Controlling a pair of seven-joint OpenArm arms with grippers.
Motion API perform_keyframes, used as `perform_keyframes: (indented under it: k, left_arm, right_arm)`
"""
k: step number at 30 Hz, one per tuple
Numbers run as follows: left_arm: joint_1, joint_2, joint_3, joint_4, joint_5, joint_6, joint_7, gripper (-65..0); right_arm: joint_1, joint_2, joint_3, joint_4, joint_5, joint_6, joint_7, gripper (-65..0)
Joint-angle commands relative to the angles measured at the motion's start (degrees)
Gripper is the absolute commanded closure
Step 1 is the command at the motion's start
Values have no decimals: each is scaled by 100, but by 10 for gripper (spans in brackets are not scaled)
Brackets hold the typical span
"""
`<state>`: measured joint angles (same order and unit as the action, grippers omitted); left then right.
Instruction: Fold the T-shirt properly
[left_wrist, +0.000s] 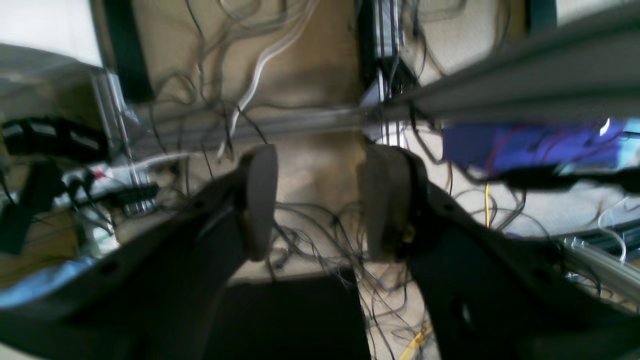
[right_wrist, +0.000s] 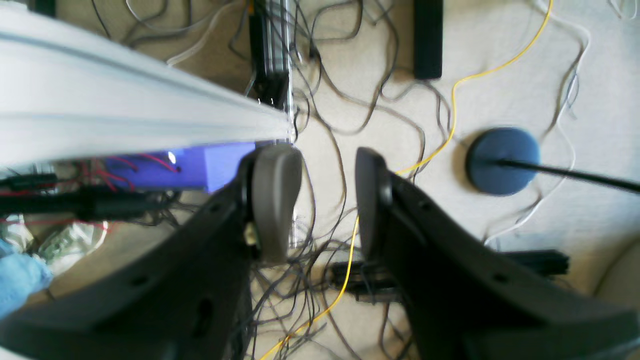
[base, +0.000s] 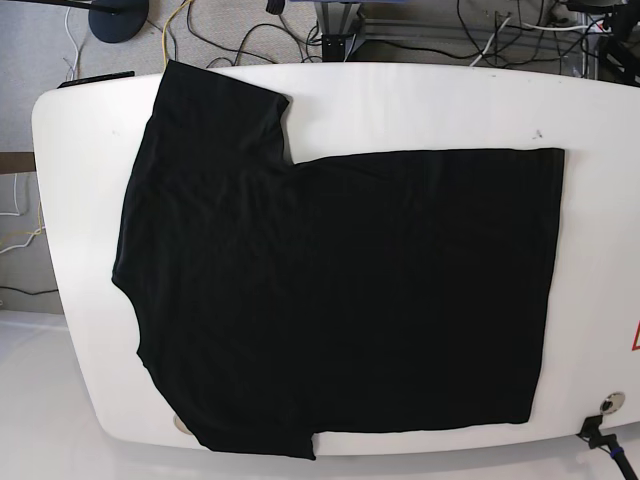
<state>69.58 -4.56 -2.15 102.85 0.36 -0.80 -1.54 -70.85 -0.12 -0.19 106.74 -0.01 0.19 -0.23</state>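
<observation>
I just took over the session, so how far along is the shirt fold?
Done: the large black short-sleeved T-shirt is spread flat on the white table, sleeves out, plain side up. In hand: nothing; the left gripper and right gripper are open and empty, aimed at the cabled floor. Left: every fold.

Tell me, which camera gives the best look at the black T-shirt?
The base view: the T-shirt lies spread flat on the white table, seen whole from above. Both wrist views show only open jaws, floor and cables, none of the shirt.
</observation>
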Motion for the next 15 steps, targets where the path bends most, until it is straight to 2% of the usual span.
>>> perform_keyframes:
  k: [1, 8, 15]
  left_arm:
    - [237, -23, -79, 251, 3, 23, -105, -265]
    - [229, -23, -387, 884, -5, 23, -123, -265]
    - [-659, -23, -475, 1025, -5, 23, -132, -265]
  right_arm:
    - [-216, 8, 5, 372, -3, 30, 124, -211]
    - [-119, 8, 190, 671, -3, 30, 177, -210]
    - [461, -1, 735, 786, -3, 83, 432, -211]
